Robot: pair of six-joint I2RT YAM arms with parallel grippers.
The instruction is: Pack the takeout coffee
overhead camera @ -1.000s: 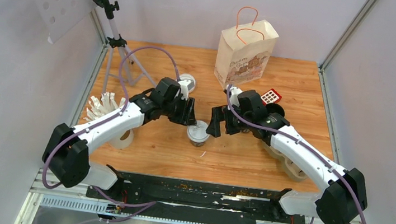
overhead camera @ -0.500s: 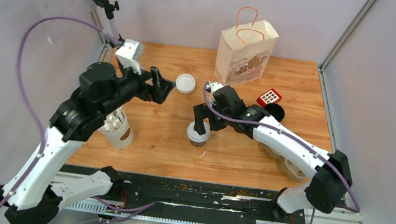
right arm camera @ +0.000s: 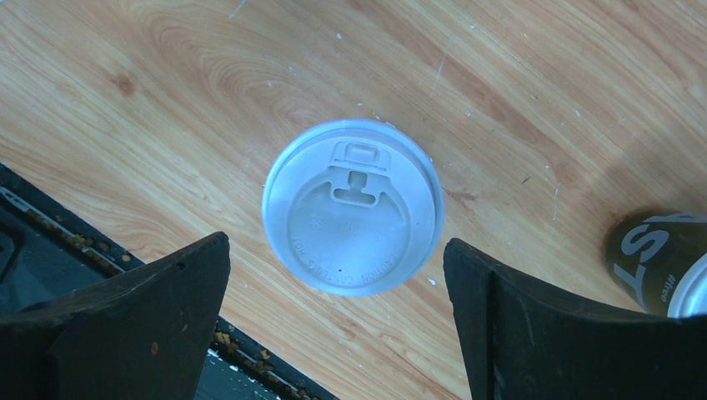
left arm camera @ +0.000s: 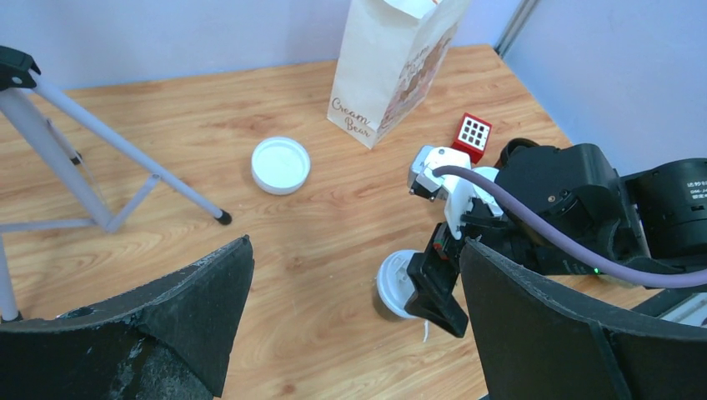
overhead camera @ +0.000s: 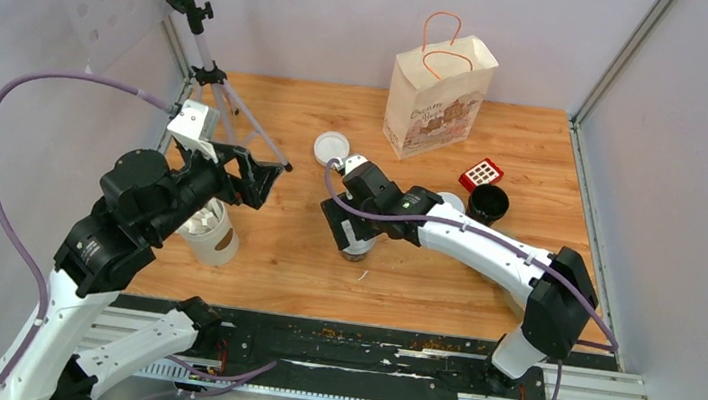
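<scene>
Coffee cup (right arm camera: pixel 352 218) between spread right fingers (right arm camera: pixel 117 325)

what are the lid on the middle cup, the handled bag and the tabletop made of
Cup lid: probably thin moulded plastic, matte white, with embossed lettering and a pressed sip tab. Bag: paper, cream with brown print and sharp folded creases. Tabletop: wood or wood-look laminate, orange-brown grain with a slight sheen; cannot tell which.
</scene>
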